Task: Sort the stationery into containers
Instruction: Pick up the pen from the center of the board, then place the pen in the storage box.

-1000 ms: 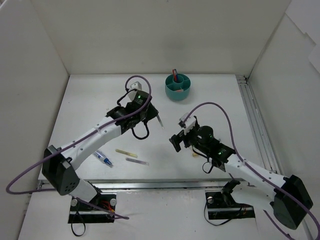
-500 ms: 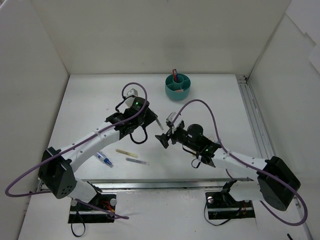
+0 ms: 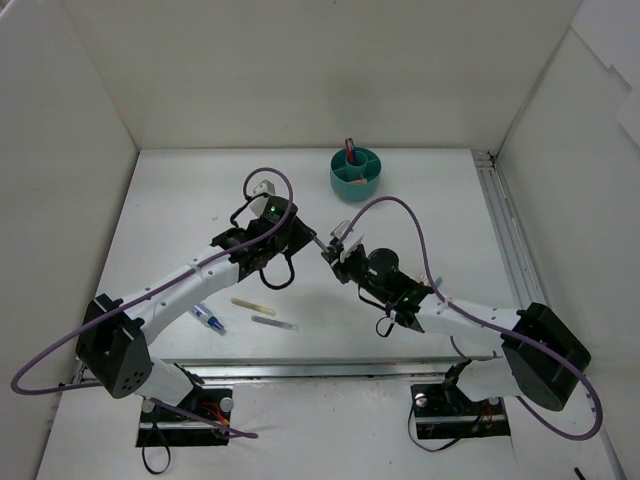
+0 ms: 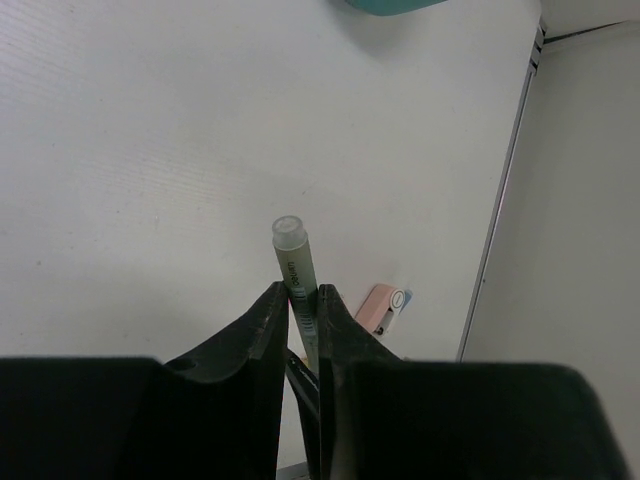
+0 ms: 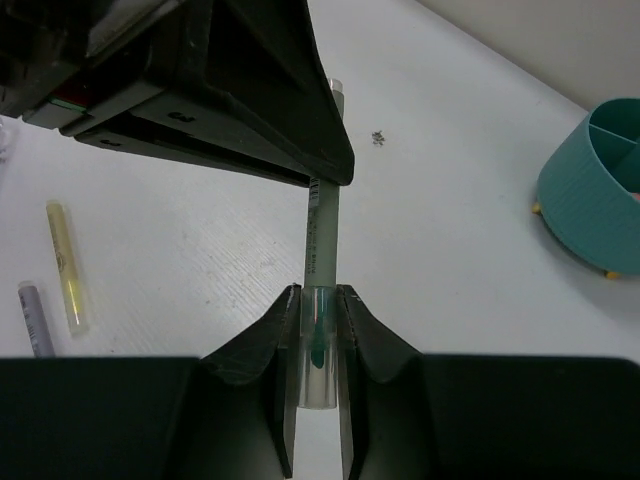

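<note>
A grey-green pen (image 4: 295, 265) with a clear cap hangs above the table between both arms. My left gripper (image 4: 298, 292) is shut on its barrel. My right gripper (image 5: 319, 295) is shut on the clear capped end of the same pen (image 5: 322, 240). In the top view the two grippers meet tip to tip at mid-table, left gripper (image 3: 305, 238) and right gripper (image 3: 335, 252). The teal container (image 3: 355, 174) stands at the back and holds some pens (image 3: 350, 150). In the right wrist view the container (image 5: 590, 190) is at the right edge.
A yellow pen (image 3: 252, 303), a grey pen (image 3: 274, 322) and a blue-and-white pen (image 3: 209, 318) lie on the table near the front left. A small pink object (image 4: 383, 307) lies by the right rail. White walls enclose the table.
My right gripper has moved left up to the left gripper and shut on the pen's capped end. The left gripper has kept its hold and shifted slightly.
</note>
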{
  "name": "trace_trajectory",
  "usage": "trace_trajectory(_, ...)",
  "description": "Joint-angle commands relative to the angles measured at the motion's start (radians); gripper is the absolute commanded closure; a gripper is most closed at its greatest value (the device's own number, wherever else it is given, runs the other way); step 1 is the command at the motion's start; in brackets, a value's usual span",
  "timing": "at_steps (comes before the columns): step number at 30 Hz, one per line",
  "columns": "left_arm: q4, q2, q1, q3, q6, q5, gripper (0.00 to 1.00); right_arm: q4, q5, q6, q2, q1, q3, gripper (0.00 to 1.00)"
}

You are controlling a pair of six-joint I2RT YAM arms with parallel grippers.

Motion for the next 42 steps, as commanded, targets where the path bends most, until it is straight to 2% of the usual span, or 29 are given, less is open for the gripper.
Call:
trace_trajectory(1,0.066,-0.038,0.003,0.022,0.001,0.003,1.00,0.138,0.011,-0.013,-0.019,0.026,0.046,0.95)
trace_trajectory(2,0.066,-0.037,0.003,0.022,0.007,0.008,1.00,0.138,0.031,-0.013,-0.017,0.029,0.048,1.00)
trace_trajectory(3,0.071,-0.038,0.003,0.024,0.012,0.009,1.00,0.138,0.038,-0.013,-0.020,0.029,0.048,1.00)
trace_trajectory(5,0.081,-0.041,0.003,0.022,0.036,0.014,0.91,0.136,0.066,-0.014,-0.028,0.029,0.048,1.00)
trace_trajectory(8,0.106,-0.053,-0.007,0.019,0.087,0.028,0.68,0.132,0.104,-0.054,-0.037,0.026,0.049,1.00)
trace_trajectory(9,0.111,-0.055,-0.007,0.019,0.104,0.028,0.46,0.121,0.111,-0.071,-0.040,0.026,0.049,1.00)
trace_trajectory(10,0.109,-0.060,-0.007,0.021,0.140,0.026,0.34,0.114,0.117,-0.112,-0.045,0.015,0.049,1.00)
trace_trajectory(12,0.098,-0.079,-0.007,0.024,0.174,0.016,0.17,0.053,0.126,-0.135,-0.063,-0.010,0.064,1.00)
trace_trajectory(14,0.091,-0.116,0.003,0.013,0.235,-0.003,0.08,-0.010,0.121,-0.141,-0.080,-0.079,0.109,1.00)
trace_trajectory(15,0.086,-0.132,0.012,0.007,0.260,-0.016,0.02,-0.111,0.129,-0.150,-0.083,-0.095,0.139,1.00)
trace_trajectory(17,0.051,-0.187,0.012,-0.002,0.336,-0.088,0.01,-0.246,0.150,-0.184,-0.070,-0.154,0.249,1.00)
trace_trajectory(18,0.028,-0.204,0.012,-0.017,0.346,-0.121,0.00,-0.376,0.144,-0.212,-0.062,-0.166,0.296,1.00)
trace_trajectory(21,-0.034,-0.286,0.053,-0.079,0.372,-0.233,0.00,-0.606,0.095,-0.300,-0.002,-0.223,0.458,1.00)
trace_trajectory(26,-0.051,-0.409,0.116,-0.192,0.441,-0.280,0.00,-0.819,0.080,-0.506,0.151,-0.295,0.696,1.00)
trace_trajectory(32,-0.032,-0.469,0.161,-0.311,0.461,-0.273,0.00,-1.110,-0.053,-0.756,0.352,-0.369,1.024,1.00)
trace_trajectory(36,-0.041,-0.472,0.196,-0.327,0.476,-0.245,0.00,-1.335,-0.028,-0.978,0.498,-0.402,1.228,1.00)
trace_trajectory(42,-0.044,-0.426,0.239,-0.318,0.506,-0.201,0.00,-1.505,0.123,-1.089,0.781,-0.412,1.600,1.00)
